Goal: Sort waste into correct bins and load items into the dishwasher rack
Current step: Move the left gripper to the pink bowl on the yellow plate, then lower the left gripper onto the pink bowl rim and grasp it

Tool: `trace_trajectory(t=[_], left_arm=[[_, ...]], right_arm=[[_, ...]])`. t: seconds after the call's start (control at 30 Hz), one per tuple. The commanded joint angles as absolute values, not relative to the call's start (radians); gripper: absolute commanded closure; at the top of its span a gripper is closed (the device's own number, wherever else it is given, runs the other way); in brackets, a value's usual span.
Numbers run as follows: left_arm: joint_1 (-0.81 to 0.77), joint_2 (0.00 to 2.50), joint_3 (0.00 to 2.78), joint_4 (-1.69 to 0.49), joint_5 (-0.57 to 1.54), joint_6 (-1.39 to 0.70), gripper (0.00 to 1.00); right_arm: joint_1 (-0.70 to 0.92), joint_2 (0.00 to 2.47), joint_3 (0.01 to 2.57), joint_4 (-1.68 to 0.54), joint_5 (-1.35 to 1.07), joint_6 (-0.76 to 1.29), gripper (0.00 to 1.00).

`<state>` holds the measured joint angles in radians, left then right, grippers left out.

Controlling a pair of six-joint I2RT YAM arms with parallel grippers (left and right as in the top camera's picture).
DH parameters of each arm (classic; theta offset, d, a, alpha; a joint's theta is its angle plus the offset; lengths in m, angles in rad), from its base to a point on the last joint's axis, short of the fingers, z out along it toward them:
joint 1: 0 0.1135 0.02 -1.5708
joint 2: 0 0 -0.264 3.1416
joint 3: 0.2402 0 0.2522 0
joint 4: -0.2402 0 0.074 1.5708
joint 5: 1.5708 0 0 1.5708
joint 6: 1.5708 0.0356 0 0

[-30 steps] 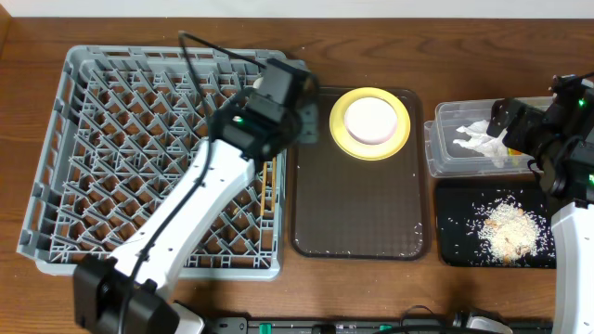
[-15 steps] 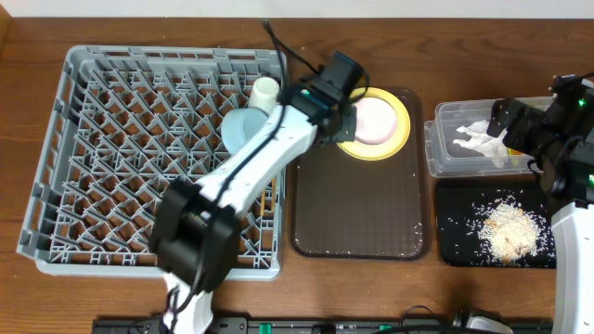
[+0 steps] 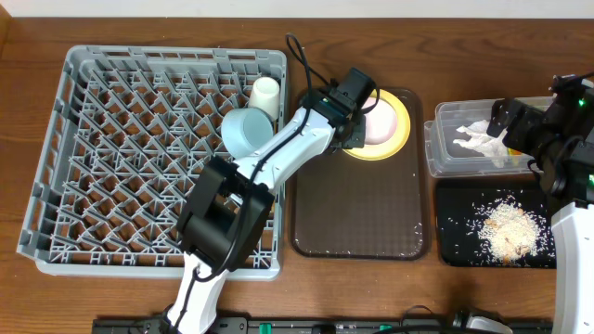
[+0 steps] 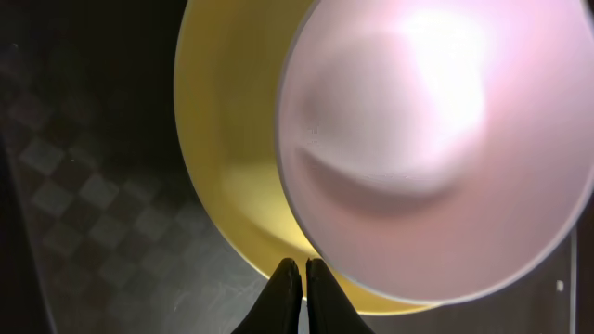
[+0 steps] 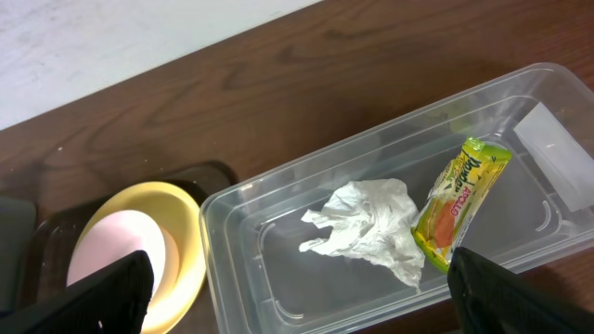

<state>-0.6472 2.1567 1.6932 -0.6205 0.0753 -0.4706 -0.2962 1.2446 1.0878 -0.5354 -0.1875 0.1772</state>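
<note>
My left gripper (image 3: 355, 137) is shut and empty, its tips (image 4: 302, 267) over the near rim of the yellow plate (image 4: 232, 167). The small white bowl (image 4: 436, 139) sits on that plate (image 3: 401, 130). The white cup (image 3: 265, 93) and light blue bowl (image 3: 246, 130) are in the grey rack (image 3: 111, 139). My right gripper (image 5: 297, 297) is open above the clear tub (image 5: 223, 241), which holds the napkin (image 5: 371, 227) and snack wrapper (image 5: 459, 199). Rice scraps (image 3: 506, 227) lie in the black tray (image 3: 455, 241). I cannot make out the chopsticks.
The plate stands at the far end of the brown serving tray (image 3: 362, 213), between the rack and the bins. The clear tub (image 3: 445, 139) is behind the black tray at the right. My left arm stretches across the rack's right edge.
My left arm swung right from the rack to the yellow plate, uncovering the cup and blue bowl in the rack. The right arm has not moved.
</note>
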Motion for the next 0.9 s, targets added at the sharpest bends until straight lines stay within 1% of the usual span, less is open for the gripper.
trace_trajectory(t=[0.0,0.67,0.87], left_arm=[[-0.648,2.185,1.701,-0.614,0.070,-0.473,0.91],[-0.648,2.204,1.642,-0.527,0.058,-0.473,0.91],[-0.648,2.204,1.641,-0.532,0.059,-0.472,0.91]], right_arm=[[-0.300,1.242,1.105,-0.536,-0.192,0.167,0.01],[-0.300,1.242,1.105,-0.536,-0.192,0.167,0.01],[-0.300,1.242,1.105,-0.536,-0.192,0.167,0.01]])
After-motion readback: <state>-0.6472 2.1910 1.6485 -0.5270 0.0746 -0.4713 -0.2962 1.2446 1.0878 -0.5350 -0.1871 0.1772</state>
